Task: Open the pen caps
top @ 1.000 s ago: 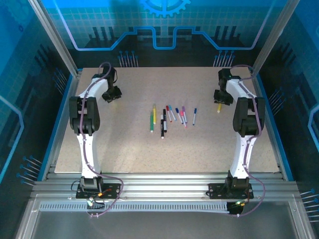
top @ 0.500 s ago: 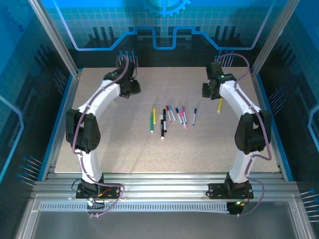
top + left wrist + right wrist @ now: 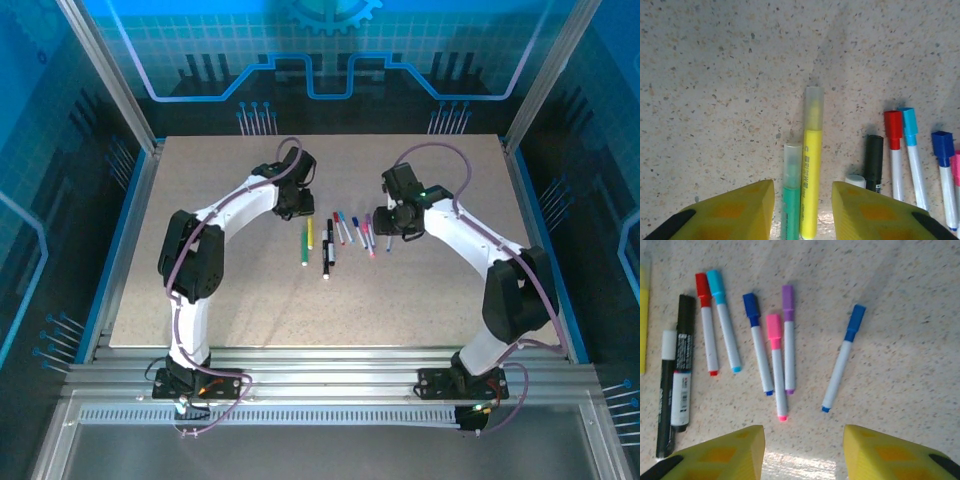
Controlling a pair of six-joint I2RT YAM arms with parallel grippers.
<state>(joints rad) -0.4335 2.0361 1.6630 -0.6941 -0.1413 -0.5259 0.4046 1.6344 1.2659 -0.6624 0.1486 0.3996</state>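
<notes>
Top external view: the left end effector (image 3: 296, 203) hangs over the bench (image 3: 218, 320) at the 9 o'clock end of the row of pens (image 3: 330, 240). The right end effector (image 3: 396, 222) hangs at the 3 o'clock end. The pen caps (image 3: 773, 325) all look to be on their pens, which lie flat in the middle of the bench.

In the left wrist view, the left end effector (image 3: 802, 184) is wide apart and holds nothing. The green pen (image 3: 791, 205) and the yellow pen (image 3: 811, 175) lie side by side under the gap, caps pointing to 12 o'clock. They are so close that a squeeze could catch both, or push one so it rolls away.

In the right wrist view, the right end effector (image 3: 804, 430) is also wide apart and holds nothing. The red cap (image 3: 702, 290) and the light blue cap (image 3: 716, 282) touch. The pink pen (image 3: 777, 370) lies right against the purple pen (image 3: 789, 355). Grabbing one could knock its neighbour. The lone blue pen (image 3: 840, 365), leaning to 1 o'clock, looks safest.

The caps are tiny, so fingers could slip off. If only one end is held, the whole pen may lift with its cap on. The two arms are near each other and could bump.
</notes>
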